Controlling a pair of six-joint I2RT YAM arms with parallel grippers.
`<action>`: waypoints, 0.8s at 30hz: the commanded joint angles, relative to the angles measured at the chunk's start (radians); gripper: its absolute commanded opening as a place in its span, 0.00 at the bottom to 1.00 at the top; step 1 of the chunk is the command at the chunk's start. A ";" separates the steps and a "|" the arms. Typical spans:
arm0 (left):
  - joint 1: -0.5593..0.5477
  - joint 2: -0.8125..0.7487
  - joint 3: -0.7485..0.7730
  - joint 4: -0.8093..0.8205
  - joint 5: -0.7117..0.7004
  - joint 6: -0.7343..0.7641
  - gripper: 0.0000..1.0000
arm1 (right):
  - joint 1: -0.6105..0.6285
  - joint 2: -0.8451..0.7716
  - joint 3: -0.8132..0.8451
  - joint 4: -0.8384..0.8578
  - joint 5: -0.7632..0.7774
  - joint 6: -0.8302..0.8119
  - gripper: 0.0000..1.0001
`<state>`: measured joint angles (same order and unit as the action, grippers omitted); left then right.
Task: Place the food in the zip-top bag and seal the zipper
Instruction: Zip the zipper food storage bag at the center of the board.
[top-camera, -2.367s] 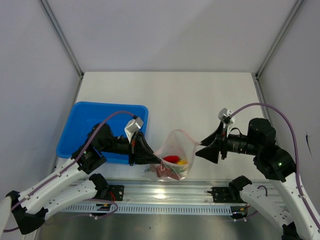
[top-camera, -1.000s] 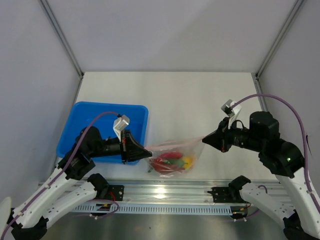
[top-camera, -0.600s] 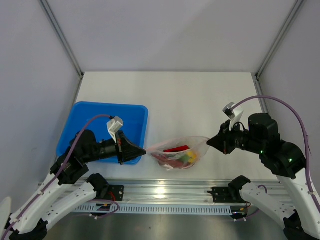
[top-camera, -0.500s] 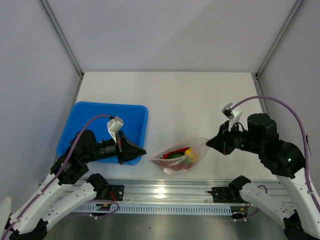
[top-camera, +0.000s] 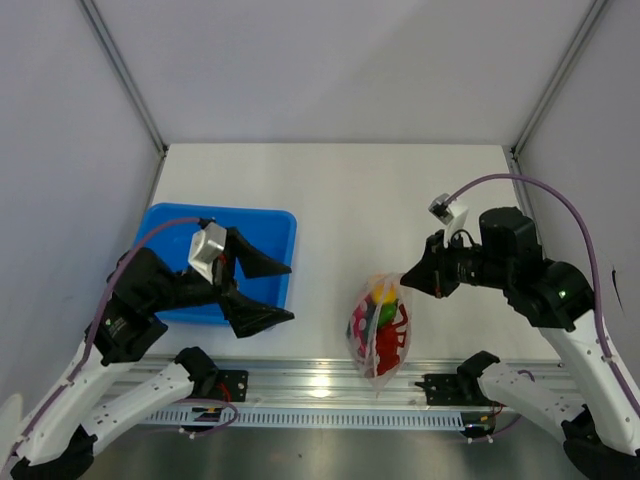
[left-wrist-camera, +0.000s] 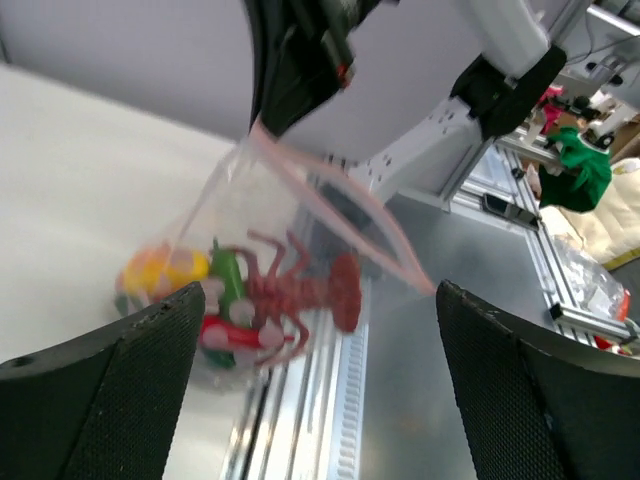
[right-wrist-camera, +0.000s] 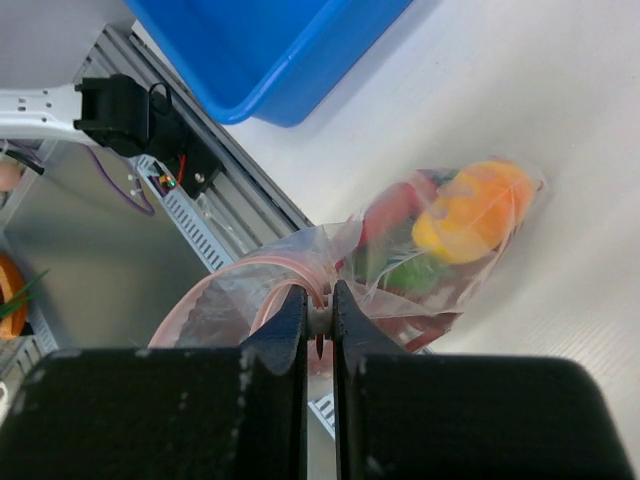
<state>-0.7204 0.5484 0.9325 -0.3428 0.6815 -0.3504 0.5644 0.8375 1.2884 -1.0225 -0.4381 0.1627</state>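
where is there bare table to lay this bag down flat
The widest bare stretch of table is the far half, beyond the blue tray and the zip-top bag. A narrower strip lies between tray and bag. The near edge is crowded: the open left gripper, the bag, and the right gripper pinching its mouth.
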 joint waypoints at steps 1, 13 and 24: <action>-0.028 0.119 0.086 0.125 0.046 0.036 1.00 | 0.014 0.032 0.083 0.045 -0.011 0.058 0.00; -0.466 0.465 0.295 0.036 -0.502 0.191 1.00 | 0.138 0.146 0.103 0.062 0.177 0.189 0.00; -0.605 0.596 0.315 -0.038 -0.925 0.310 1.00 | 0.206 0.158 0.149 0.070 0.217 0.230 0.00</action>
<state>-1.3022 1.1465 1.2549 -0.3805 -0.0643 -0.1078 0.7586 1.0100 1.3804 -0.9962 -0.2447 0.3679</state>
